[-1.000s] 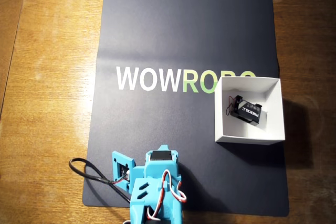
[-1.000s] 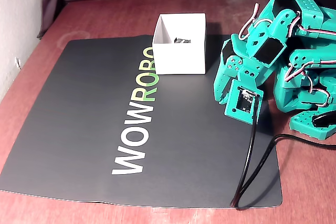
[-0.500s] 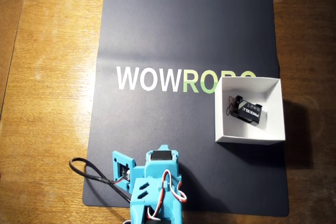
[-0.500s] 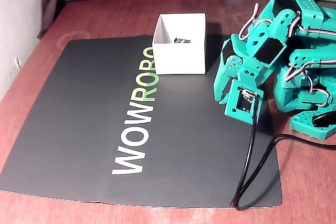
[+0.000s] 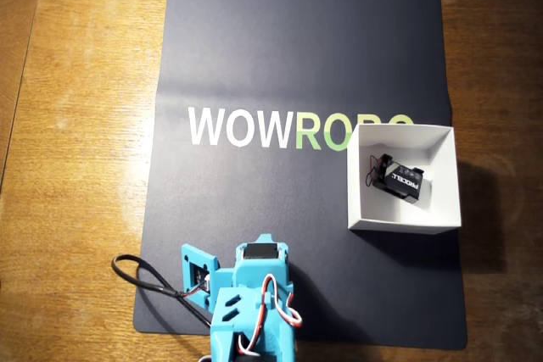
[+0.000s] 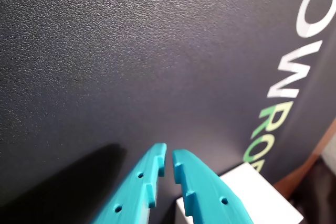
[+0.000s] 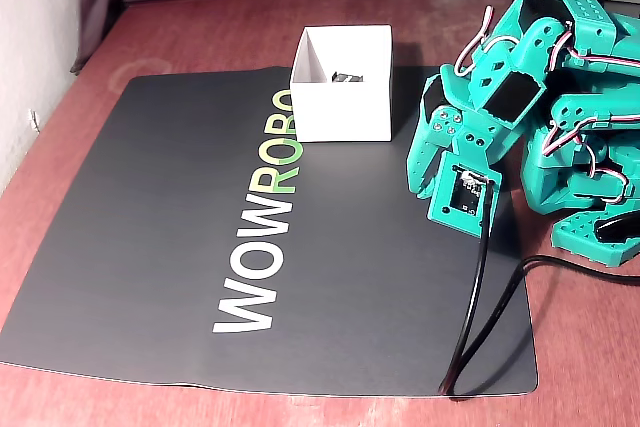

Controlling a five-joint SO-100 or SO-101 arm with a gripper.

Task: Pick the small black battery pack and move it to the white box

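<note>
Nothing has changed over the last second: the pack [image 5: 399, 179] lies in the same spot inside the box [image 5: 445, 184], the box sits where it sat, and my arm [image 5: 253, 307] is folded back at the near edge of the mat [image 5: 297, 48] exactly as before. To my mind that stillness means the job is done, with the pack delivered and me parked at rest.

My hand [image 6: 167, 163] is empty and all but clenched; in the wrist view the two teal fingers [image 6: 144, 182] nearly meet at the tips, with only a thin gap between and nothing in it. It points down at bare mat, well apart from the box.

The pack rests on the box floor, tilted askew to the walls, label up, its thin wires trailing toward the left wall in the overhead view.

Plenty is hard to read. From the fixed view the box wall hides nearly all of the pack (only a dark sliver [image 7: 348, 77] shows over the rim). The overhead view cuts off my arm at the bottom edge and never shows my fingertips. The box covers the last letters printed on the mat. The wrist view catches just one white corner of the box [image 6: 252, 187].
</note>
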